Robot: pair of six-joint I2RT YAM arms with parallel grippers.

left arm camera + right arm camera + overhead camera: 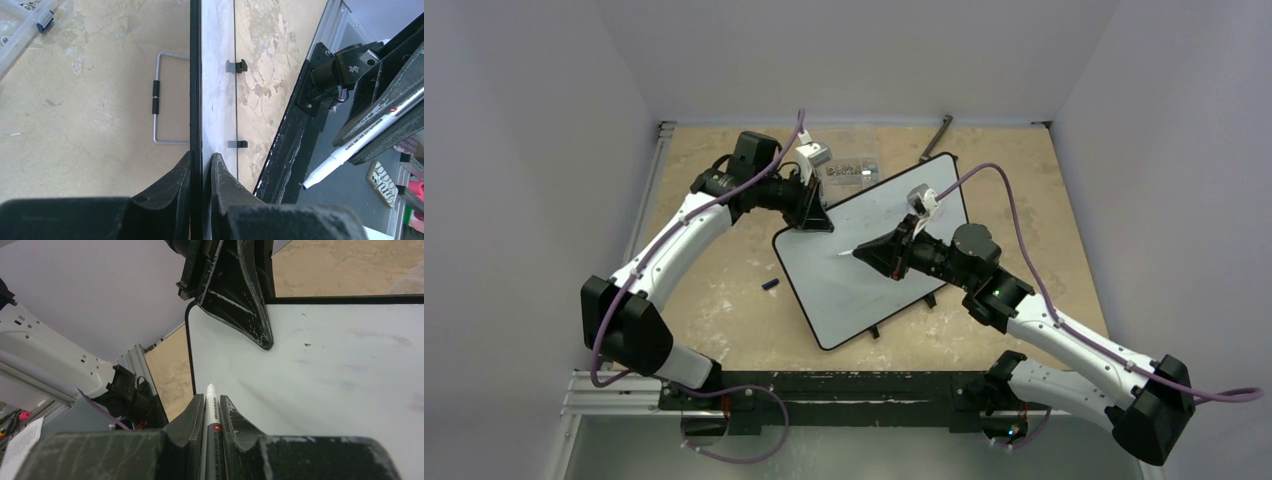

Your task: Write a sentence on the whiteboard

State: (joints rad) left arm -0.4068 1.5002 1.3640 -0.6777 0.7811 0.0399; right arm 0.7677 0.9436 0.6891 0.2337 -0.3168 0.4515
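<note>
The whiteboard [864,285] stands askew, tilted up, on the table, glossy white with a thin black frame. No blue sentence shows on it, only faint smudges [380,335]. My left gripper [814,218] is shut on the board's far left edge; in the left wrist view its jaws [201,157] pinch the frame, with the board [217,75] seen edge-on. My right gripper [869,252] is shut on a white marker [211,407], uncapped, tip over the board [325,370] near its left edge. I cannot tell if the tip touches. The marker also shows in the left wrist view [350,150].
A small blue cap [770,285] lies on the table left of the board. A clear parts box [849,170] sits behind the board, a black tool [939,135] at the far edge. Two black clips [236,65] sit on the board's near long edge. A wire stand [160,97] is under it.
</note>
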